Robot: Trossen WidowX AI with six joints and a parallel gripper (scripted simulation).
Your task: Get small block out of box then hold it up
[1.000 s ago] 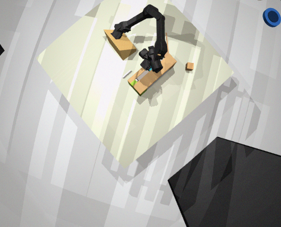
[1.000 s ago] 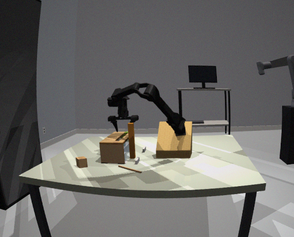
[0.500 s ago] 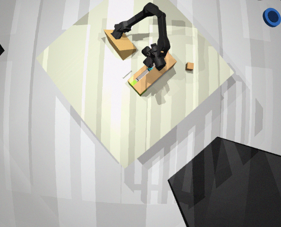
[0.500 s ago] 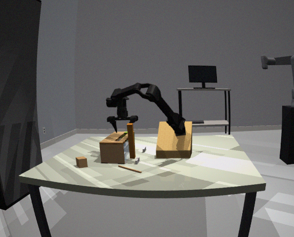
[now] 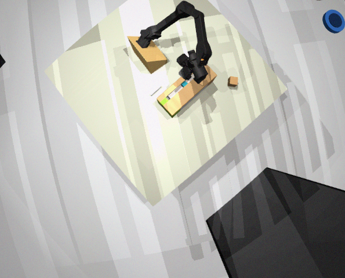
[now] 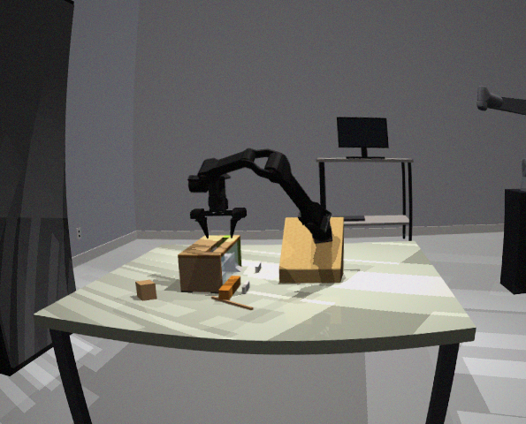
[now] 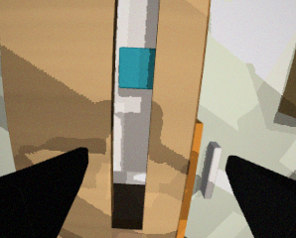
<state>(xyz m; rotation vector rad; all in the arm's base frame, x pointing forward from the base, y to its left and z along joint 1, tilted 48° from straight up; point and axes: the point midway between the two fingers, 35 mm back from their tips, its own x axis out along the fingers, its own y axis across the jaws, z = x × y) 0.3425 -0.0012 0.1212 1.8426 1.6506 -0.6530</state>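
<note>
The wooden box (image 5: 193, 91) (image 6: 201, 272) (image 7: 59, 55) stands upright on the table, with a long slot in its top and a light green patch (image 5: 164, 101) at one end. The teal block (image 5: 184, 84) (image 7: 136, 67) shows through the slot, inside the box. My gripper (image 6: 218, 237) (image 7: 158, 159) is open and empty, pointing down above the box top. In the wrist view one finger is over the top and the other is past the clear-front side. The block is ahead of the fingertips there, not between them. A dark gap (image 7: 128, 205) shows at the slot's near end.
An orange bar (image 6: 230, 287) (image 7: 192, 178) lies beside the box front. Small grey pieces (image 6: 257, 267) (image 6: 246, 287) and a thin brown stick (image 6: 232, 303) lie nearby. A brown cube (image 5: 232, 81) (image 6: 146, 290) is off to one side of the box. The arm's wooden wedge base (image 5: 151, 55) (image 6: 299, 251) faces the front.
</note>
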